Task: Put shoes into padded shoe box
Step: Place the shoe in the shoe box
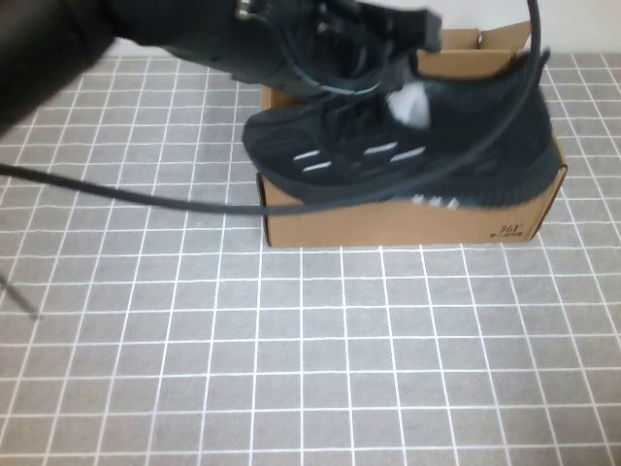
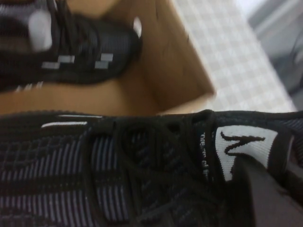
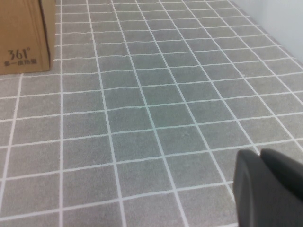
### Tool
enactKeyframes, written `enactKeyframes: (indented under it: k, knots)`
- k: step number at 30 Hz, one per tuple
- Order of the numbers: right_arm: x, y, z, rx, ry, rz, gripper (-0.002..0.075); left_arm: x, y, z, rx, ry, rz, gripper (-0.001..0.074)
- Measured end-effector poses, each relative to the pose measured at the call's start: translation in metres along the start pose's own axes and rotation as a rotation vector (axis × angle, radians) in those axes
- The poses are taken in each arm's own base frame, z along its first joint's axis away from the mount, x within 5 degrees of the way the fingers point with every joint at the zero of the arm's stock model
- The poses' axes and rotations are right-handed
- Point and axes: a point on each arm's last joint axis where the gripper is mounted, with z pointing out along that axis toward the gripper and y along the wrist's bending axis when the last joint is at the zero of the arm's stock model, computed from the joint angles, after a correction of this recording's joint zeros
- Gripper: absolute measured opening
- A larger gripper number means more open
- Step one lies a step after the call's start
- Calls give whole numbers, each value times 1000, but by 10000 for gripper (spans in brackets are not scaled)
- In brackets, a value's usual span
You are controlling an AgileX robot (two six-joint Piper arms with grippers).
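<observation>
My left gripper (image 1: 374,39) reaches in from the upper left and is shut on a black knit sneaker (image 1: 408,146), holding it over the open brown cardboard shoe box (image 1: 388,223). In the left wrist view my left gripper (image 2: 248,168) pinches this sneaker (image 2: 142,170) at its white tongue label, with one dark finger (image 2: 270,198) showing. The second black sneaker (image 2: 71,52) lies inside the box (image 2: 175,71), below the held one. My right gripper (image 3: 270,184) hovers low over the tiled table to the right of the box (image 3: 23,38), fingers together and empty.
The table is covered in grey tiles with white lines (image 1: 310,369). A black cable (image 1: 146,194) hangs from the left arm across the left side of the table and in front of the box.
</observation>
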Motion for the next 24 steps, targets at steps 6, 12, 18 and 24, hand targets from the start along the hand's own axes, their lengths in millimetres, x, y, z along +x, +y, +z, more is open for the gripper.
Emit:
enactKeyframes:
  k: [6,12,18,24]
  knots:
    - [0,0,0,0,0,0,-8,-9,6,36,34,-126,-131,4]
    - [0,0,0,0,0,0,-8,-14,11,72,45,-177,-159,4]
    - [0,0,0,1,0,-2,-8,-26,11,98,18,-184,-104,4]
    - [0,0,0,2,-1,-5,-8,-33,14,111,-37,-171,-26,4]
